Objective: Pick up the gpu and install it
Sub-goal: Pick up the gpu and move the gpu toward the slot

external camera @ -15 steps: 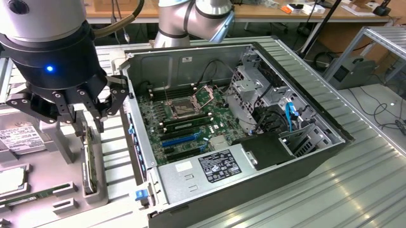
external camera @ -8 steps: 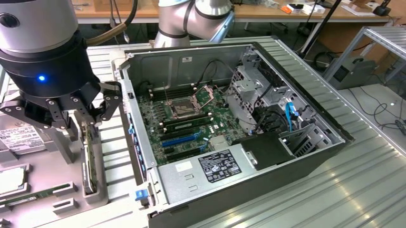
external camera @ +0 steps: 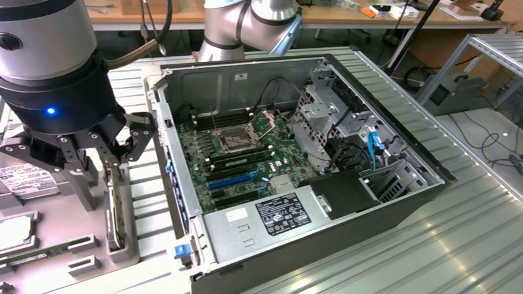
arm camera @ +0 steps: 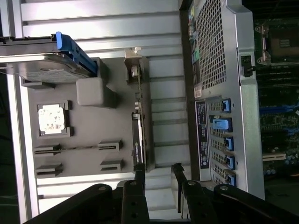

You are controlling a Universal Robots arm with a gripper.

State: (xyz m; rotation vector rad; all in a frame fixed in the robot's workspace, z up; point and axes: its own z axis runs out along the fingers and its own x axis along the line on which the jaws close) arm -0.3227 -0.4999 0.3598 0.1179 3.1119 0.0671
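gripper point(arm camera: 159, 169) open above gpu point(arm camera: 138, 140), thin black card on edge, silver bracket

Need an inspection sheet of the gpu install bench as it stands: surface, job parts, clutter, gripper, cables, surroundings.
Surface: ribbed metal table carrying a grey fixture tray beside an open PC case.
Job's things: gpu standing on edge in a slot of the tray; motherboard exposed inside the case.
Clutter: hard drive, processor chip and memory stick in the tray.
Grippers: gripper open, holding nothing, close to one end of the gpu; contact cannot be told.
Cables: blue cable inside the case; black cables on the floor at the exterior view's right.
Surroundings: wooden benches behind the table.
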